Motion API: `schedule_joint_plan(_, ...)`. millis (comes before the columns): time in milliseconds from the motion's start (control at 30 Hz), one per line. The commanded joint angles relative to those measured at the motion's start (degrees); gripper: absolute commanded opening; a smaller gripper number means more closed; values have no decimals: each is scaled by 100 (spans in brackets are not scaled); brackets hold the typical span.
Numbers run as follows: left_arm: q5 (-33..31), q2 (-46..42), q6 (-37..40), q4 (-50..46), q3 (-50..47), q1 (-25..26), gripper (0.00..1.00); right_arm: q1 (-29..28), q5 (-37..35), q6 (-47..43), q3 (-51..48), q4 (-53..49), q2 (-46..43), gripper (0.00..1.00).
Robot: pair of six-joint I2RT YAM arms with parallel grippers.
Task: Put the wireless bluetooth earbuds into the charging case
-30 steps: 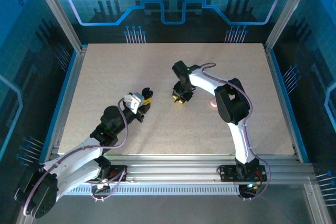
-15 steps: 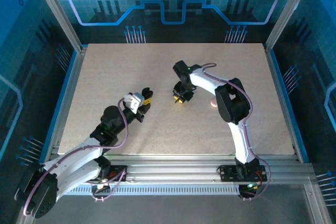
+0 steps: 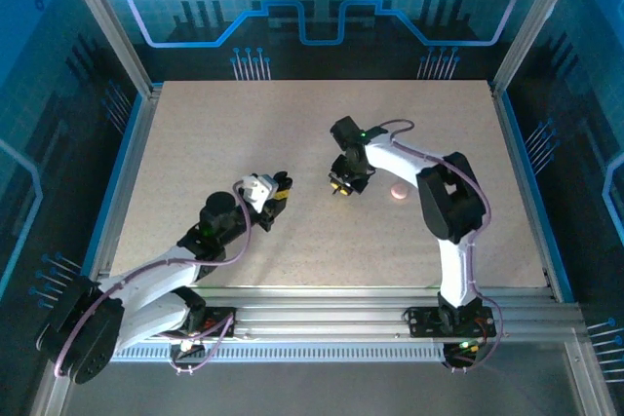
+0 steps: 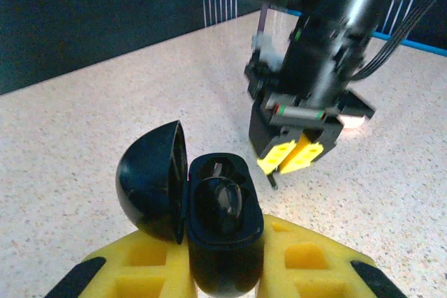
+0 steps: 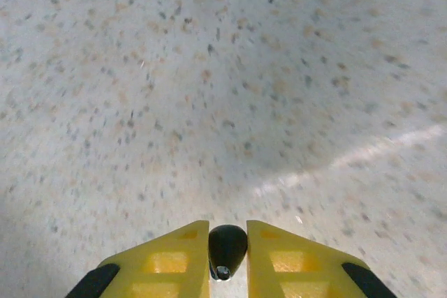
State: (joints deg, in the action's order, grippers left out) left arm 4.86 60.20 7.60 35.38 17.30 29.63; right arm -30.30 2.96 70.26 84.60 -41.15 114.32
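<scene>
The left gripper (image 4: 227, 273) was closed tight on the open black charging case (image 4: 202, 232). The right gripper (image 5: 228, 259) pinched a black earbud (image 5: 228, 241) between its nearly shut fingers.

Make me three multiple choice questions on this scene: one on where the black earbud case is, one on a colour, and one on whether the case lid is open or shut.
1. Where is the glossy black clamshell charging case?
A. lying loose at the far edge
B. between the left gripper's yellow fingers
C. stacked on a box

2. What colour is the small round disc on the speckled table beside the right arm?
A. green
B. pale pink
C. black

3. How is the case's lid?
A. open
B. shut
C. taken off

Answers: B, the left wrist view shows a yellow finger on either side of it; B, it reads pink in the top view; A, the lid is swung aside on its hinge.
</scene>
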Motion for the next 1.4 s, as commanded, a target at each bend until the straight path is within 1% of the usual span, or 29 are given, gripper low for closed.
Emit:
schedule_joint_plan(0, 322, 285, -257, 513, 237, -19, 20, 7, -199, -259, -349, 160, -759, 18)
schedule_joint_plan(133, 584, 695, -351, 729, 391, -1, 20, -40, -344, -465, -814, 293, -1542, 19)
schedule_joint_plan(367, 987, 1261, -712, 1436, 541, 141, 20, -100, -402, -1145, -1426, 787, -2768, 21)
schedule_joint_plan(567, 1392, 1590, -852, 1710, 730, 293, 20, -258, -445, -1713, -1708, 1244, -3416, 22)
schedule_joint_plan(700, 1501, 1776, -1034, 2015, 786, 308, 20, -406, -419, -2070, -1795, 1525, -3628, 22)
schedule_joint_plan(933, 1561, 1902, -1119, 2147, 858, 329, 20, -734, -530, -2719, -1893, 2084, -3860, 23)
schedule_joint_plan(1133, 1562, 1967, -1358, 2389, 872, 329, 20, -875, -420, -2853, -1973, 2475, -3794, 23)
schedule_joint_plan(1367, 1474, 2012, -1554, 2587, 881, 327, 20, -1107, -469, -3042, -1938, 2709, -3724, 24)
